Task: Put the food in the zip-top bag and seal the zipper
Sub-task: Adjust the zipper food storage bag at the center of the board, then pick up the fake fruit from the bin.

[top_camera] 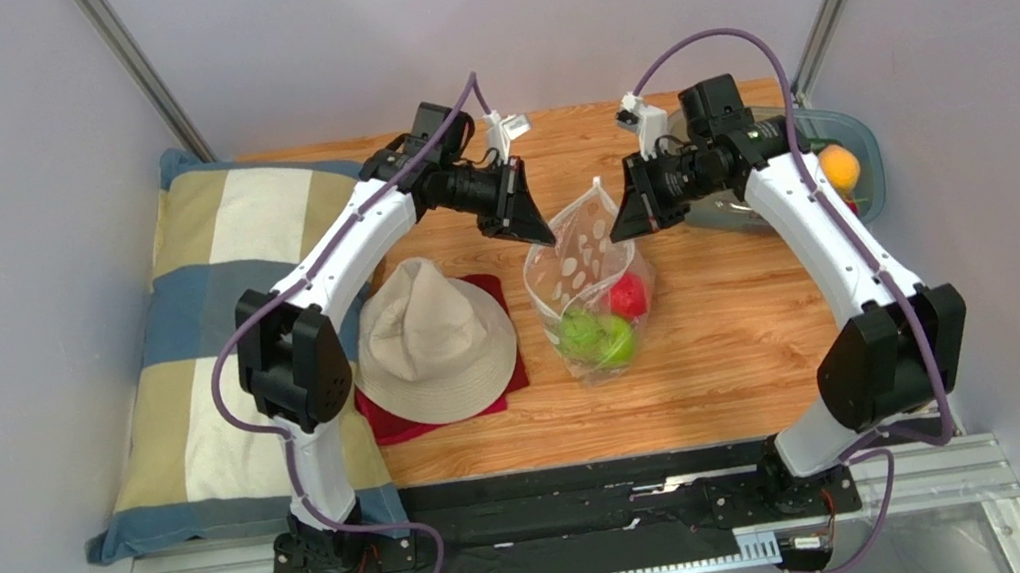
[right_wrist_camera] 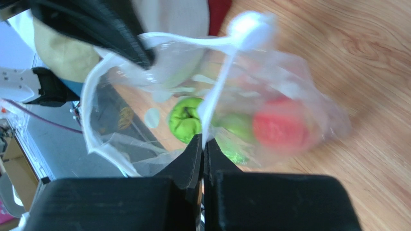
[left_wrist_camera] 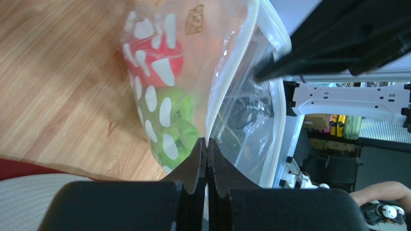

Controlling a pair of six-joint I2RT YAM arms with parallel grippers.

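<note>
The bag (top_camera: 589, 283) sits at the middle of the wooden surface (top_camera: 723, 346), between the two arms. Its lower part rests on the wood and its mouth is lifted towards the far side. Through the dotted plastic, two green balls (top_camera: 597, 339) lie at the bottom with a red ball (top_camera: 627, 296) just beside them.

The left end effector (top_camera: 539, 232) is clenched on the bag's mouth edge from the left. In the left wrist view its tips are pressed together on the zipper strip (left_wrist_camera: 230, 77), which runs up and away from them. The right end effector (top_camera: 626, 224) is clenched on the mouth edge from the right, its tips likewise pinched flat on the strip. Between the two grips the mouth gapes open.

An orange ball (top_camera: 839, 166) lies in a grey tray (top_camera: 861, 136) at the far right, behind the right arm. To the left of the bag, a beige hat (top_camera: 433, 341) rests on a red cloth (top_camera: 515, 377), with a checked pillow (top_camera: 234, 328) beyond it at the surface's left edge.
</note>
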